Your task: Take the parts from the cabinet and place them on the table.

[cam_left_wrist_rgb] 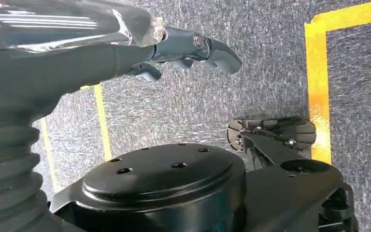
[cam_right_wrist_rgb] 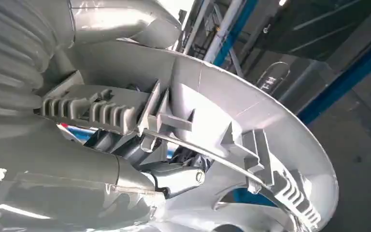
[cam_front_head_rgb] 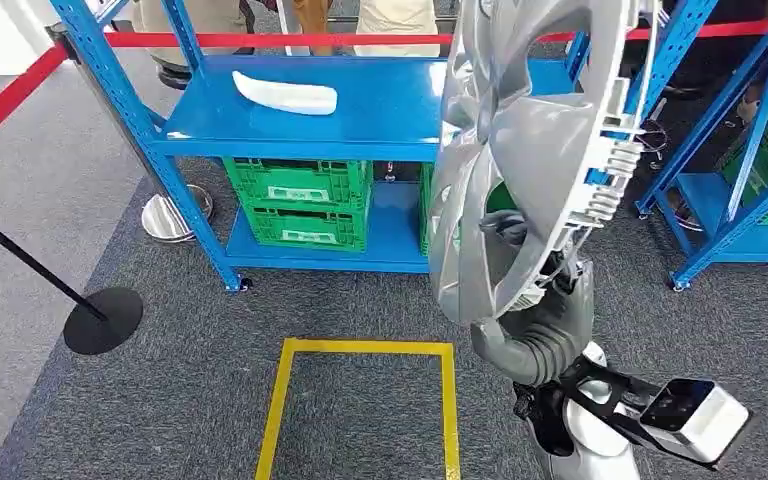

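A silver wheel cover [cam_front_head_rgb: 520, 130] stands on edge, raised high in front of the blue rack, and my right hand [cam_front_head_rgb: 552, 305] grips it from below with fingers hooked through its openings. In the right wrist view the hand [cam_right_wrist_rgb: 125, 179] clamps the cover's ribbed rim [cam_right_wrist_rgb: 270, 145] between thumb and fingers. A white curved part [cam_front_head_rgb: 285, 93] lies on the rack's top shelf [cam_front_head_rgb: 380, 120], far left of the cover. My left hand [cam_left_wrist_rgb: 140, 48] hangs over the grey carpet, fingers loosely extended, holding nothing.
Green crates [cam_front_head_rgb: 300, 200] fill the rack's lower shelf. A second blue rack [cam_front_head_rgb: 750, 180] with green crates stands at the right. A red barrier tape [cam_front_head_rgb: 20, 90] and a black stanchion base [cam_front_head_rgb: 103, 320] lie left. A yellow floor square [cam_front_head_rgb: 360, 350] marks the carpet. People stand behind the rack.
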Available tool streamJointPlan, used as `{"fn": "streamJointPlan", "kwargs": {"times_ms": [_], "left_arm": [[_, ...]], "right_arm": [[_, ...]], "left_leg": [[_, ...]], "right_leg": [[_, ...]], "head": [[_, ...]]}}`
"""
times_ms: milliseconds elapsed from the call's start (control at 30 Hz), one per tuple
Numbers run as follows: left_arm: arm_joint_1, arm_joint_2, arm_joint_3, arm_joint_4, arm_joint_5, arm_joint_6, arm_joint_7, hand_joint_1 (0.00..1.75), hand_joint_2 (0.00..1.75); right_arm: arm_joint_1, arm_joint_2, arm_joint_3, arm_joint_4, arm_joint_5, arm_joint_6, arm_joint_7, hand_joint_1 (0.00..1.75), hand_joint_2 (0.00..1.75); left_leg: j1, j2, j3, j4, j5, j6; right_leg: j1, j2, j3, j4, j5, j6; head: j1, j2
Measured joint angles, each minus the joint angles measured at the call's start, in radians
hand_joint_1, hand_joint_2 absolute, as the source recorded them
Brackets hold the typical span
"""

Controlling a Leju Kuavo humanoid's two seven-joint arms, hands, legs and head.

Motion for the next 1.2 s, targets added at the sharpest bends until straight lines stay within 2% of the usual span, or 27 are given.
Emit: {"fn": "streamJointPlan", "kwargs": {"times_ms": [33, 67, 133, 200, 233, 267, 300, 333, 367, 433, 467, 500, 567, 600, 667, 700, 733, 767, 800, 867, 900, 933, 967, 1033, 1067, 1133, 1200], "left_arm": [[0.0, 0.001, 0.0, 0.0, -0.002, -0.002, 0.0, 0.0, 1.75], [-0.001, 0.002, 0.0, 0.0, -0.005, -0.003, 0.0, 0.0, 1.75], [-0.004, 0.002, 0.0, 0.0, -0.013, -0.01, 0.002, 0.0, 1.75], [-0.008, 0.004, -0.001, 0.0, -0.021, -0.016, 0.006, 0.0, 1.75], [-0.01, 0.005, -0.001, 0.0, -0.026, -0.017, 0.009, 0.0, 1.75], [-0.011, 0.005, -0.002, 0.0, -0.033, -0.018, 0.016, 0.0, 1.75], [-0.011, 0.005, -0.005, 0.0, -0.038, -0.019, 0.023, 0.0, 1.75], [-0.01, 0.004, -0.009, 0.0, -0.04, -0.019, 0.027, 0.0, 1.75], [-0.009, 0.004, -0.013, 0.0, -0.04, -0.018, 0.031, 0.0, 1.75], [-0.002, 0.004, -0.016, 0.0, -0.04, -0.017, 0.034, 0.0, 1.75], [0.001, 0.003, -0.016, 0.0, -0.038, -0.015, 0.034, 0.0, 1.75], [0.003, 0.003, -0.016, 0.0, -0.036, -0.01, 0.033, 0.0, 1.75], [0.009, 0.003, -0.016, 0.002, -0.026, -0.003, 0.032, 0.0, 1.75], [0.009, 0.003, -0.015, 0.002, -0.018, 0.005, 0.027, 0.0, 1.75], [0.009, 0.003, -0.014, 0.002, -0.005, 0.016, 0.016, 0.0, 1.75], [0.009, 0.003, -0.012, 0.002, -0.002, 0.018, 0.013, 0.0, 1.75], [0.009, 0.003, -0.01, 0.002, 0.002, 0.019, 0.008, 0.0, 1.75], [0.009, 0.003, -0.01, 0.002, 0.002, 0.019, 0.003, 0.0, 1.75], [0.009, 0.003, -0.009, 0.002, 0.002, 0.021, 0.002, 0.0, 1.75], [0.007, 0.003, -0.008, 0.002, 0.002, 0.024, -0.003, 0.0, 1.75], [0.005, 0.003, -0.006, 0.002, 0.002, 0.026, -0.003, 0.0, 1.75], [0.003, 0.002, -0.003, 0.002, 0.004, 0.027, -0.003, 0.0, 1.75], [0.002, 0.003, 0.0, 0.002, 0.006, 0.029, -0.004, 0.0, 1.75], [0.002, 0.003, 0.005, 0.002, 0.011, 0.032, -0.007, 0.0, 1.75], [0.002, 0.006, 0.009, 0.002, 0.011, 0.035, -0.007, 0.0, 1.75], [-0.001, 0.008, 0.012, 0.002, 0.015, 0.039, -0.006, 0.0, 1.75], [-0.007, 0.009, 0.018, 0.001, 0.016, 0.039, -0.003, 0.0, 1.75]], "right_arm": [[0.003, 0.0, -0.001, -0.003, 0.0, -0.003, 0.0, 1.75, 1.75], [0.004, 0.0, -0.002, -0.003, -0.002, -0.006, 0.0, 1.75, 1.75], [0.01, 0.0, -0.004, -0.006, -0.005, -0.018, 0.0, 1.75, 1.75], [0.017, 0.0, -0.009, -0.008, -0.006, -0.029, 0.0, 1.75, 1.75], [0.023, 0.0, -0.01, -0.008, -0.006, -0.035, 0.0, 1.75, 1.75], [0.031, 0.0, -0.012, -0.01, -0.004, -0.04, 0.0, 1.75, 1.75], [0.04, 0.0, -0.014, -0.014, 0.0, -0.047, 0.0, 1.75, 1.75], [0.052, 0.0, -0.016, -0.018, 0.003, -0.051, 0.0, 1.75, 1.75], [0.062, 0.0, -0.018, -0.023, 0.007, -0.056, -0.003, 1.75, 1.75], [0.079, -0.003, -0.021, -0.035, 0.014, -0.059, -0.017, 1.75, 1.75], [0.085, -0.005, -0.023, -0.04, 0.016, -0.059, -0.022, 1.75, 1.75], [0.087, -0.006, -0.026, -0.042, 0.016, -0.059, -0.031, 1.75, 1.75], [0.097, -0.011, -0.029, -0.042, 0.01, -0.054, -0.041, 1.75, 1.75], [0.103, -0.012, -0.034, -0.042, 0.007, -0.049, -0.047, 1.75, 1.75], [0.104, -0.015, -0.042, -0.04, -0.001, -0.04, -0.05, 1.75, 1.75], [0.104, -0.015, -0.044, -0.039, -0.005, -0.036, -0.052, 1.75, 1.75], [0.104, -0.015, -0.047, -0.037, -0.01, -0.034, -0.053, 1.75, 1.75], [0.103, -0.015, -0.051, -0.034, -0.016, -0.032, -0.052, 1.75, 1.75], [0.103, -0.016, -0.053, -0.031, -0.021, -0.031, -0.051, 1.75, 1.75], [0.102, -0.014, -0.056, -0.027, -0.029, -0.03, -0.045, 1.75, 1.75], [0.097, -0.013, -0.057, -0.025, -0.033, -0.029, -0.039, 1.75, 1.75], [0.091, -0.012, -0.057, -0.022, -0.036, -0.029, -0.034, 1.75, 1.75], [0.086, -0.01, -0.058, -0.019, -0.038, -0.027, -0.031, 1.75, 1.75], [0.076, -0.008, -0.06, -0.013, -0.044, -0.024, -0.029, 1.75, 1.75], [0.067, -0.008, -0.062, -0.006, -0.046, -0.024, -0.027, 1.75, 1.75], [0.049, -0.004, -0.065, 0.008, -0.053, -0.022, -0.027, 1.75, 1.75], [0.038, 0.0, -0.068, 0.023, -0.057, -0.022, -0.027, 1.75, 1.75]], "left_leg": [[-0.003, -0.002, -0.006, 0.0, 0.009, -0.006], [-0.001, -0.005, -0.011, 0.006, -0.008, -0.012], [0.0, -0.012, -0.034, 0.093, -0.125, -0.024], [-0.001, -0.016, -0.053, 0.233, -0.216, -0.029], [-0.001, -0.016, -0.048, 0.282, -0.219, -0.03], [0.0, -0.016, -0.031, 0.294, -0.194, -0.031], [0.001, -0.014, 0.001, 0.269, -0.153, -0.03], [0.004, -0.014, 0.047, 0.208, -0.113, -0.029], [0.009, -0.014, 0.104, 0.122, -0.095, -0.029], [0.006, -0.018, 0.201, -0.046, -0.144, -0.023], [0.006, -0.02, 0.199, -0.059, -0.154, -0.015], [0.003, -0.019, 0.19, -0.059, -0.154, -0.014], [0.01, -0.012, 0.168, -0.055, -0.133, 0.012], [0.009, -0.009, 0.155, -0.054, -0.12, 0.022], [0.007, -0.003, 0.129, -0.053, -0.095, 0.031], [0.005, -0.002, 0.114, -0.052, -0.084, 0.032], [0.003, 0.0, 0.102, -0.048, -0.072, 0.033], [0.001, 0.002, 0.084, -0.041, -0.062, 0.033], [0.0, 0.002, 0.064, -0.033, -0.054, 0.032], [-0.002, 0.001, 0.04, -0.024, -0.043, 0.029], [-0.002, 0.0, 0.032, -0.018, -0.039, 0.026], [-0.007, 0.001, 0.024, -0.013, -0.034, 0.022], [-0.003, 0.002, 0.019, -0.013, -0.024, 0.015], [0.0, 0.002, 0.011, -0.014, -0.01, 0.005], [-0.006, -0.003, 0.005, -0.011, -0.008, -0.001], [-0.001, -0.007, -0.029, 0.045, -0.087, -0.016], [0.005, -0.006, -0.057, 0.191, -0.19, -0.027]], "right_leg": [[-0.004, -0.001, -0.012, -0.004, 0.01, -0.012], [-0.011, -0.006, -0.021, -0.006, 0.02, -0.02], [-0.011, -0.007, -0.045, -0.006, 0.043, -0.032], [-0.01, -0.008, -0.073, -0.004, 0.067, -0.032], [-0.01, -0.008, -0.089, -0.004, 0.08, -0.031], [-0.01, -0.008, -0.106, -0.002, 0.092, -0.029], [-0.01, -0.008, -0.123, -0.001, 0.105, -0.026], [-0.011, -0.007, -0.139, 0.001, 0.117, -0.023], [-0.011, -0.007, -0.151, 0.002, 0.128, -0.018], [-0.005, -0.007, -0.167, 0.005, 0.151, -0.006], [-0.004, -0.008, -0.171, 0.0, 0.164, 0.0], [-0.006, -0.009, -0.178, -0.003, 0.179, 0.005], [-0.008, -0.008, -0.189, -0.01, 0.191, 0.016], [-0.008, -0.006, -0.198, 0.01, 0.146, 0.02], [-0.008, -0.005, -0.229, 0.139, 0.014, 0.026], [-0.008, -0.005, -0.245, 0.22, -0.03, 0.028], [-0.008, -0.005, -0.256, 0.296, -0.046, 0.029], [-0.008, -0.005, -0.252, 0.328, -0.031, 0.026], [-0.007, -0.005, -0.224, 0.315, 0.005, 0.021], [-0.003, -0.004, -0.118, 0.181, 0.053, 0.006], [0.001, -0.002, -0.048, 0.08, 0.047, -0.003], [0.003, -0.002, -0.011, 0.022, 0.024, -0.008], [0.006, -0.001, -0.006, 0.001, 0.018, -0.005], [0.012, -0.001, -0.015, 0.0, 0.025, -0.011], [0.001, -0.002, -0.02, -0.023, 0.03, -0.017], [-0.004, -0.004, -0.033, -0.03, 0.043, -0.031], [-0.004, -0.007, -0.057, -0.028, 0.06, -0.03]], "head": [[-0.004, 0.0], [0.001, 0.0], [-0.011, 0.0], [-0.011, 0.0], [-0.01, 0.0], [-0.01, 0.0], [-0.011, 0.0], [-0.01, 0.0], [-0.011, 0.0], [-0.01, 0.0], [-0.008, 0.0], [-0.011, 0.0], [-0.011, 0.0], [-0.01, 0.0], [-0.002, 0.0], [-0.003, 0.0], [-0.002, 0.0], [-0.003, 0.0], [-0.003, 0.0], [-0.003, 0.0], [-0.002, 0.0], [-0.004, 0.0], [-0.004, 0.0], [-0.003, 0.0], [-0.003, 0.0], [-0.009, 0.0], [-0.011, 0.0]]}}
